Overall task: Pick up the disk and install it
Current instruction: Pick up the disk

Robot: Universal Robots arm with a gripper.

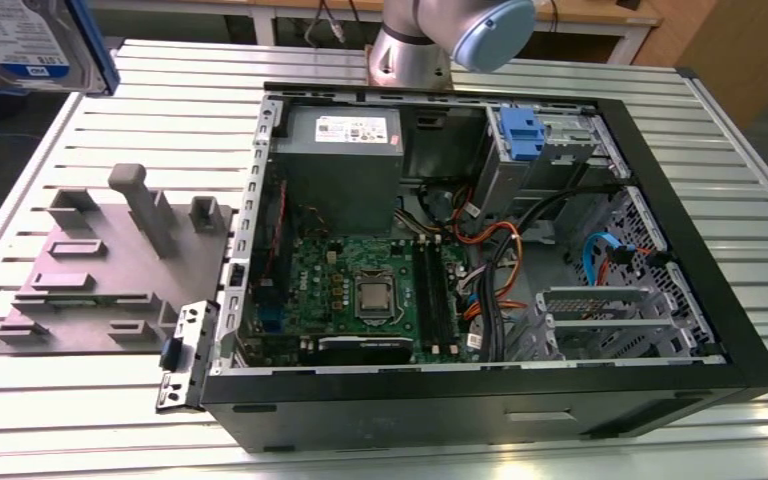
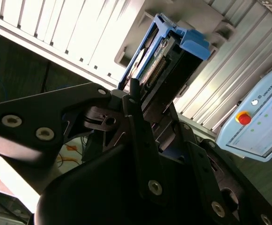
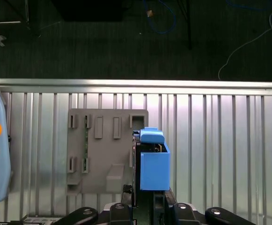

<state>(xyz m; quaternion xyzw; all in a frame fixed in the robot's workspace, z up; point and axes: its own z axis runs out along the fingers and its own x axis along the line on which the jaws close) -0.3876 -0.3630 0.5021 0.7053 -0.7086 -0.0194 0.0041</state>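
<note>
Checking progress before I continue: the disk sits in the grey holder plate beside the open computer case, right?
No: the first wrist view shows the disk gripped in the hand above the grey holder plate, which lies beside the open computer case.

The arm has the usual brushed silver tube look, with a pale blue-grey round cap on the joint. In the second wrist view the gripper is all matte black, built from flat angular linkage plates with rounded corners. Shiny silver screws with hex sockets are dotted along the links.
</note>
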